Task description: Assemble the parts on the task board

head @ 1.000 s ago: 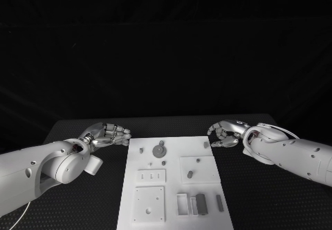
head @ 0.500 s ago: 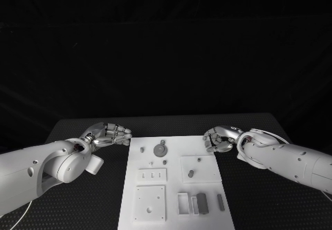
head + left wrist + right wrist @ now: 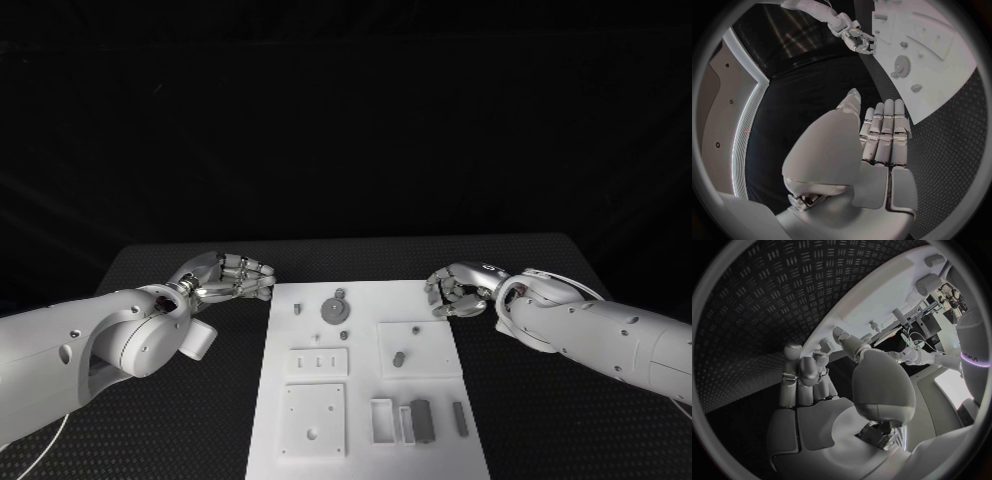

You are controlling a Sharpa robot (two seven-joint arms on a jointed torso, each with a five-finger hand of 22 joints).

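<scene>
While neither hand holds a part, the assembly has evidently not begun, and the layout reads as a start position. Nearest the robot on the task board (image 3: pixel 361 400), a square plate (image 3: pixel 312 420) with small holes lies flat beside an open rectangular frame (image 3: pixel 381 418), a dark grey block (image 3: pixel 420 420) and a slim grey bar (image 3: pixel 459 417); these appear staged as loose parts. Further along the task board sit a smaller plate (image 3: pixel 317 363) bearing three short slots and a raised square panel (image 3: pixel 414 347) carrying a small grey peg (image 3: pixel 395 357). Beyond these, a grey gear (image 3: pixel 333 311) lies flat near the board's far end, probably seated on its pin.

Just off the far left corner of the task board, the left hand (image 3: pixel 228 278) hovers with fingers curled inward on nothing. Off the far right edge of the task board, the right hand (image 3: pixel 459 290) is likewise curled and empty, its fingers already reaching over the corner around a small grey part.
</scene>
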